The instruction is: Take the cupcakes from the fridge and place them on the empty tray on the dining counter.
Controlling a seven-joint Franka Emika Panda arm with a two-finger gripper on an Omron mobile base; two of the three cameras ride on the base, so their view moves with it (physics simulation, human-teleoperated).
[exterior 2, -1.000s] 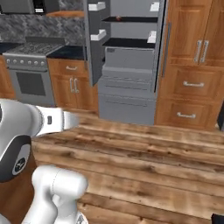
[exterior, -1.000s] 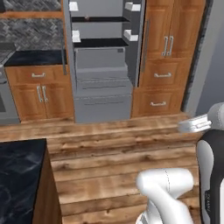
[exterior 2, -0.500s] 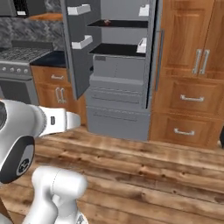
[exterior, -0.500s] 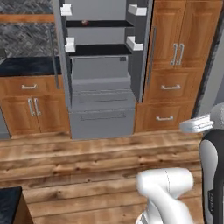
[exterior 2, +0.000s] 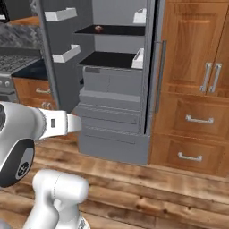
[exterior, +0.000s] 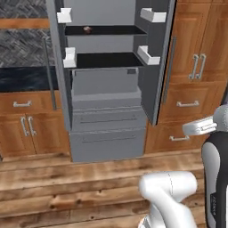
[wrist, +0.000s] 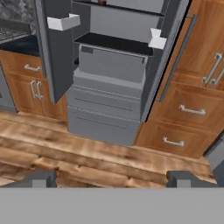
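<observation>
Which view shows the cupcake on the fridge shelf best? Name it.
The left base view: the cupcake sits unobstructed on the upper black shelf. The right base view shows it smaller and from the side. The hand view cuts it off at the top edge.

A: What carried anything in the shots?

B: The fridge stood open at the upper centre of the left base view, with 2 black inner shelves. On the upper one sat 1 small dark round cupcake, left of centre; in the right base view it appeared at the top.

A: And the lower shelf?

B: I saw nothing on it in either base view.

A: The floor?

B: Wooden planks ran across the lower part of the frame; the fridge and the wooden cabinets at the right stood directly on them.
</observation>
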